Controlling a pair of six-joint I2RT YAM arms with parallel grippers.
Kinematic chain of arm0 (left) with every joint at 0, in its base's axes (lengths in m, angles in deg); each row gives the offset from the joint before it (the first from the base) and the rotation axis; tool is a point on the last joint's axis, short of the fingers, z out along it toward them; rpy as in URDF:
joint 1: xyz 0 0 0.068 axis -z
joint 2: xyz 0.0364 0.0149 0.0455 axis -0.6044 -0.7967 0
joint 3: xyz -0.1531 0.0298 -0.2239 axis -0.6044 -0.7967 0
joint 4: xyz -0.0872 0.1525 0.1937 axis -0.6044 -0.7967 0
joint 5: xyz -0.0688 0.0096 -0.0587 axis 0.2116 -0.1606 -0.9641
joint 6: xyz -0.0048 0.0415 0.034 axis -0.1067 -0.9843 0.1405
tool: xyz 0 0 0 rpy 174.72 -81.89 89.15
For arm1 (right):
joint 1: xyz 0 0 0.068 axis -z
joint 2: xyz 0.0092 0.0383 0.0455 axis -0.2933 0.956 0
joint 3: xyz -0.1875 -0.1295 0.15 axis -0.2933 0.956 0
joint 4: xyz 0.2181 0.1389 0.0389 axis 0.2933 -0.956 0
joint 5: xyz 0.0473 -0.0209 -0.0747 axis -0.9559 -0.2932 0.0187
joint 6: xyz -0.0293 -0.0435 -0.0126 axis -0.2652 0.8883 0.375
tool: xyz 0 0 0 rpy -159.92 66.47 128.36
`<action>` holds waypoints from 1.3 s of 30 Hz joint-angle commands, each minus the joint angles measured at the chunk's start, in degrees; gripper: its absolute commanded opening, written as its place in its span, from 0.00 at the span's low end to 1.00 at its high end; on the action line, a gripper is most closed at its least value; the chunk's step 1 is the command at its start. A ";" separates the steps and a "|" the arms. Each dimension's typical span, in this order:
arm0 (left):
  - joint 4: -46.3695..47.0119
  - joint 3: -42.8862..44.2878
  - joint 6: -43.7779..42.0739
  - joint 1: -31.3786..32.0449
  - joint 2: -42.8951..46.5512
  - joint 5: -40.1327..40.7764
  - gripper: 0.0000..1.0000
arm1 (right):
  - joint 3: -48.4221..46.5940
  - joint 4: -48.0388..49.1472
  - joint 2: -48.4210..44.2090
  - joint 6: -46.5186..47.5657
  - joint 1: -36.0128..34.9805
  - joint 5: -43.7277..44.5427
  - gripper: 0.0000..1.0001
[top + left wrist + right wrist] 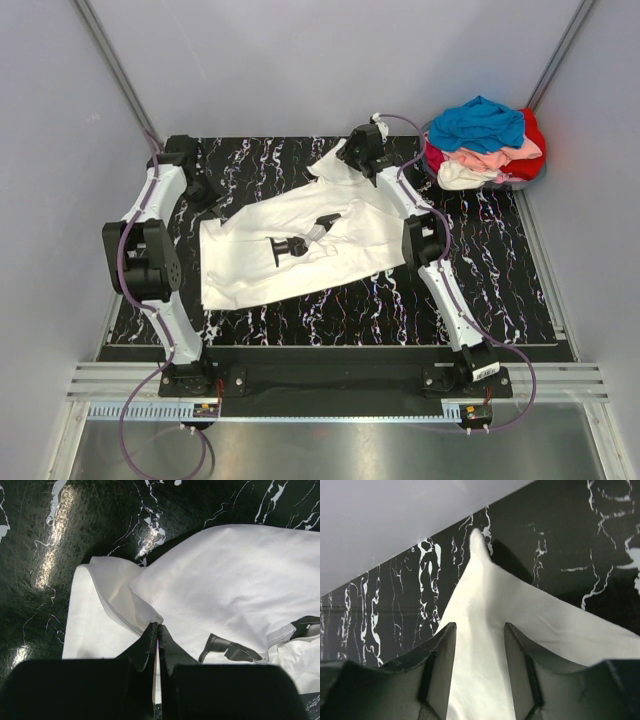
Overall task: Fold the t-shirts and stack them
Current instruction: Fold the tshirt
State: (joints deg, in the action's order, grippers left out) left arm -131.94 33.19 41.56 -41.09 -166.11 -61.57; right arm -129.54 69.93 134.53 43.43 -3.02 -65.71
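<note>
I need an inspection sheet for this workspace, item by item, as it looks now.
Surface: black white-veined marble-pattern tabletop, flat.
Job's things: white cotton t-shirt with black print spread centrally, rumpled; heap of blue, pink, red and cream t-shirts at far right corner.
Clutter: nothing seen.
End effectors: left end effector shut at the shirt's edge; right end effector open, straddling a shirt corner.
Cables: purple cables along both arms.
Surroundings: plain grey walls.
</note>
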 commanded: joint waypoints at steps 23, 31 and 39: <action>3.14 -0.06 0.82 -3.39 4.05 -5.89 0.03 | 38.71 5.89 -27.30 -2.10 1.62 0.11 0.00; 4.81 -0.67 0.47 -3.39 3.88 -4.41 0.01 | 28.51 0.35 -28.80 4.15 3.64 -3.93 0.00; 6.74 0.38 -2.16 -3.39 3.70 -1.07 0.00 | 38.59 1.48 -40.30 2.66 6.89 -4.81 0.00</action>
State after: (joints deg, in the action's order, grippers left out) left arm -127.50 32.38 41.32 -44.35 -164.27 -64.94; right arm -94.18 69.80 103.54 45.36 2.44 -70.15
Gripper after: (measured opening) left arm 0.008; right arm 0.009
